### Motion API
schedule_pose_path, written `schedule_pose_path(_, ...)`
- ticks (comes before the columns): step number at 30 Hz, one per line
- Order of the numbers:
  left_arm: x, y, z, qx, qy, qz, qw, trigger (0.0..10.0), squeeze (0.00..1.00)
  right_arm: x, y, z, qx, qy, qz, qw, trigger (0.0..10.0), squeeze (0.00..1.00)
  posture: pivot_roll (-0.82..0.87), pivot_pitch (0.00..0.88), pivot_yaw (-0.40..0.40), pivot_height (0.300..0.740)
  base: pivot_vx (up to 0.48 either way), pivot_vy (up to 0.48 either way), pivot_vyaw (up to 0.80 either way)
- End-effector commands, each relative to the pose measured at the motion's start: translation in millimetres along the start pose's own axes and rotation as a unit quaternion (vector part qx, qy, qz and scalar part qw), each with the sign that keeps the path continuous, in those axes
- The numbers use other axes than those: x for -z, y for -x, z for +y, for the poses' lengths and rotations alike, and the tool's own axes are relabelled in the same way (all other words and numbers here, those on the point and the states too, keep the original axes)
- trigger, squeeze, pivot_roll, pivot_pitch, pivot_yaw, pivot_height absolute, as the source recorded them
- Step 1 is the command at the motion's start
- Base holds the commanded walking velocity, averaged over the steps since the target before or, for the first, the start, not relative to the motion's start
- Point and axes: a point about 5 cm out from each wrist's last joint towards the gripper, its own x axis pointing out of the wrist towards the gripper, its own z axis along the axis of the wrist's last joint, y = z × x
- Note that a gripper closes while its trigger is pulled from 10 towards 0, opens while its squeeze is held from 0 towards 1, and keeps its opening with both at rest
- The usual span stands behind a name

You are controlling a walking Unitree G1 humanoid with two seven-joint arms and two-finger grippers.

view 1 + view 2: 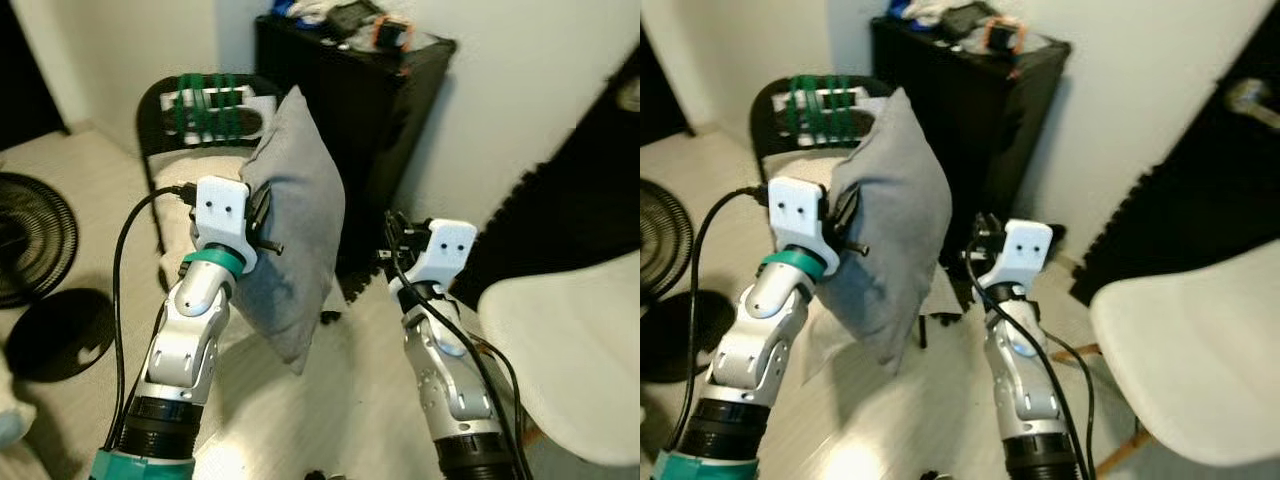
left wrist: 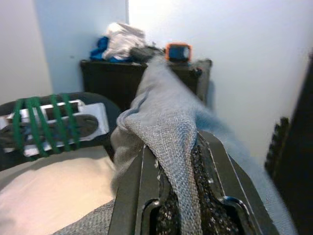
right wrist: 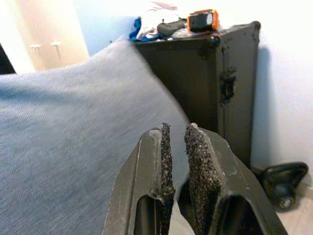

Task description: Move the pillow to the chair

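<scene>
pillow (image 1: 293,220) edge pinched inside left gripper (image 2: 178,196) jaws.

Matt grey woven-cloth pillow (image 1: 295,230); rough, gritty black left gripper (image 2: 178,196) pads.

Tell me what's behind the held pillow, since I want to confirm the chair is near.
Behind the grey pillow, pinched by the left gripper, stands a black chair with a cream seat and a green-strapped item. The pillow hides part of the seat.

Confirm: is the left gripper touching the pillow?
Touching. The left wrist view shows the left gripper with its fingers clamped on the grey pillow's edge.
</scene>
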Motion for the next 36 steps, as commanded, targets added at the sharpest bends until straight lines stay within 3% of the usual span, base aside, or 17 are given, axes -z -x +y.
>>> schedule_pose_path(1, -10.2, -7.9, 2.7, -0.005, -0.013, -0.023, 1.000, 10.0, 0.00, 5.2, 4.7, -8.6, 0.015, 0.002, 0.015, 1.000, 10.0, 0.00, 0.09, 0.003, 0.014, 0.740, 0.000, 0.000, -0.80)
schedule_pose_path(4, -11.2, -8.8, 5.0, -0.009, -0.018, -0.025, 1.000, 10.0, 0.00, 5.1, 5.2, -9.7, 0.017, 0.002, 0.015, 1.000, 10.0, 0.00, 0.09, 0.005, 0.015, 0.740, 0.000, 0.000, -0.80)
schedule_pose_path(5, -12.8, -9.3, 5.5, -0.011, 0.007, -0.024, 1.000, 10.0, 0.00, 5.2, 5.7, -11.9, 0.022, 0.003, 0.017, 1.000, 10.0, 0.00, 0.08, 0.006, 0.015, 0.740, 0.000, 0.000, -0.80)
schedule_pose_path(7, -13.0, -9.0, 4.3, -0.009, 0.016, -0.024, 1.000, 10.0, 0.00, 5.2, 5.9, -12.7, 0.024, 0.003, 0.017, 1.000, 10.0, 0.00, 0.08, 0.006, 0.015, 0.740, 0.000, 0.000, -0.80)
schedule_pose_path(12, -7.3, -0.1, -5.0, -0.005, 0.025, -0.016, 1.000, 10.0, 0.00, 3.6, 7.3, -13.1, 0.025, 0.006, 0.017, 1.000, 10.0, 0.00, 0.05, 0.010, 0.015, 0.740, 0.000, 0.000, -0.80)
schedule_pose_path(18, 1.3, 8.4, -8.5, -0.001, 0.025, -0.003, 1.000, 10.0, 0.00, 4.4, 10.7, -18.9, 0.035, 0.015, 0.022, 0.999, 10.0, 0.00, 0.03, 0.016, 0.028, 0.740, 0.000, 0.000, -0.80)
schedule_pose_path(26, 23.6, 23.0, -1.4, -0.016, 0.005, 0.022, 1.000, 10.0, 0.00, 11.8, 18.7, -35.2, 0.061, 0.037, 0.045, 0.996, 10.0, 0.00, 0.02, 0.014, 0.039, 0.740, 0.000, 0.000, -0.80)
schedule_pose_path(36, 31.1, 34.7, 5.2, -0.031, -0.002, 0.027, 0.999, 10.0, 0.00, 18.2, 24.3, -38.4, 0.057, 0.063, 0.055, 0.995, 10.0, 0.00, 0.03, 0.011, 0.043, 0.740, 0.000, 0.000, -0.80)
